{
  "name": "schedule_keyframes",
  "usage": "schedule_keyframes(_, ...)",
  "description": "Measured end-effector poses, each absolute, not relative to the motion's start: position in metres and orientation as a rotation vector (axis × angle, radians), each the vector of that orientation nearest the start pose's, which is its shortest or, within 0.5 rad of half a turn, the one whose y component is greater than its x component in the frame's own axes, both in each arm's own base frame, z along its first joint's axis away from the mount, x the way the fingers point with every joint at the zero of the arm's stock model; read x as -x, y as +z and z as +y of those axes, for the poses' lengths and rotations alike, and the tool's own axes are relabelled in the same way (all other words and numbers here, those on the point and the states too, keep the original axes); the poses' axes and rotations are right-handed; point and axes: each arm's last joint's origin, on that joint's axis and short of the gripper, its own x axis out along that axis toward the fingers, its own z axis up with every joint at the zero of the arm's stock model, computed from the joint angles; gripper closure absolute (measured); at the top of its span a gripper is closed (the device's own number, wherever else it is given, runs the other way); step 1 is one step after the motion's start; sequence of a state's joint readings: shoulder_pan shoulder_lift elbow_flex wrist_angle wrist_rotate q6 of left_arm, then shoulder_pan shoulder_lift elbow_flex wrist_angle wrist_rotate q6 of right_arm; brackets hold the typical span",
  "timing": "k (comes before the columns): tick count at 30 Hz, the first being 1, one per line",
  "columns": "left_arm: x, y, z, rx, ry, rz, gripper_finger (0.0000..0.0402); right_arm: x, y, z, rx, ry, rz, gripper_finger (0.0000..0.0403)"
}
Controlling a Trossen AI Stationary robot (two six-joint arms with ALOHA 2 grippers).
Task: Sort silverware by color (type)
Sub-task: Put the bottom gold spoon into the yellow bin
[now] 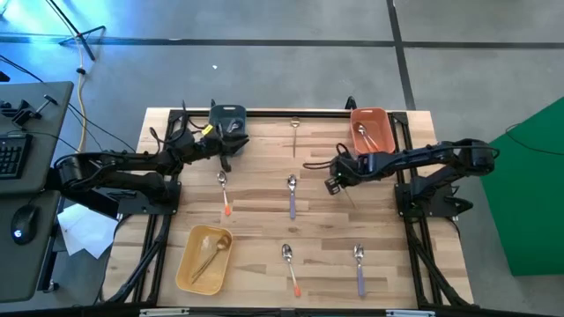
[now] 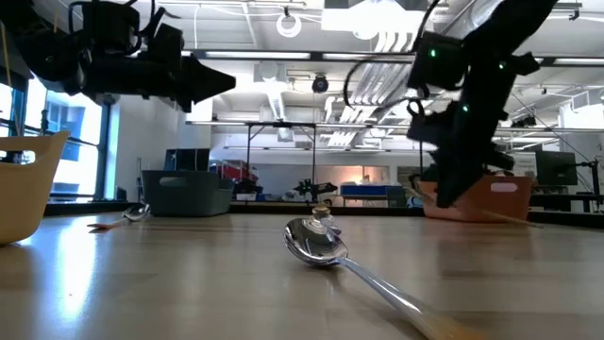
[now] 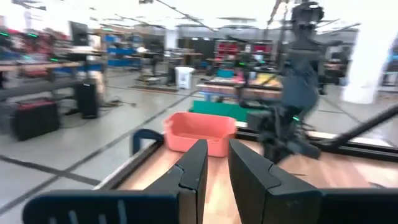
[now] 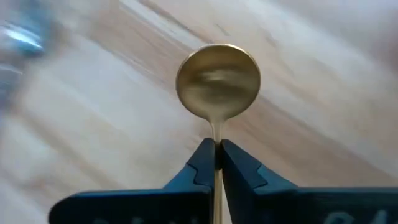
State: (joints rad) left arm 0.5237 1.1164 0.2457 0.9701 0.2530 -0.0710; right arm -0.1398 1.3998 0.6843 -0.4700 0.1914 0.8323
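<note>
Grip: right gripper (image 4: 217, 163) jaws pinched tight on gold spoon (image 4: 217, 81) neck, bowl just ahead of tips.
Plan: we lift level, carry to yellow bin (image 1: 187, 264).
Left gripper (image 3: 214, 171): slightly parted, empty.

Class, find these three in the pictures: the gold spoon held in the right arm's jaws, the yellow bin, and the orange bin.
gold spoon (image 4: 218, 81): right wrist view, middle of its round bowl.
yellow bin (image 1: 182, 266): high view, its left wall.
orange bin (image 1: 369, 113): high view, its far rim.
</note>
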Motion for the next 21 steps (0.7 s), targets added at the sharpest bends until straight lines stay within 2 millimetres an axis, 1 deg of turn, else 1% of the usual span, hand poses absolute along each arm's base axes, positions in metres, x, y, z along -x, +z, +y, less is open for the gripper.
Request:
schedule_keyframes(2, -0.181, 0.203, 0.096, 0.046, 0.253, -0.102, 0.0348, -0.238, 0.171, -0.039, -0.655, -0.694, 0.893, 0.0399)
schedule_keyframes(6, -0.185, 0.206, 0.096, 0.073, 0.213, -0.078, 0.0342, -0.249, 0.195, -0.041, -0.518, -0.557, 0.691, 0.04)
schedule_keyframes(11, -0.195, 0.205, 0.09, 0.122, 0.128, -0.044, 0.0312, -0.268, 0.221, -0.043, -0.324, -0.399, 0.411, 0.0401)
schedule_keyframes(14, -0.208, 0.198, 0.084, 0.15, 0.086, 0.001, 0.0284, -0.278, 0.229, -0.044, -0.242, -0.349, 0.289, 0.0401)
schedule_keyframes(17, -0.225, 0.191, 0.079, 0.161, 0.073, 0.04, 0.0256, -0.286, 0.237, -0.044, -0.178, -0.297, 0.171, 0.0402)
schedule_keyframes(21, -0.254, 0.193, 0.078, 0.149, 0.052, 0.004, 0.0225, -0.294, 0.243, -0.043, -0.132, -0.192, 0.046, 0.0402)
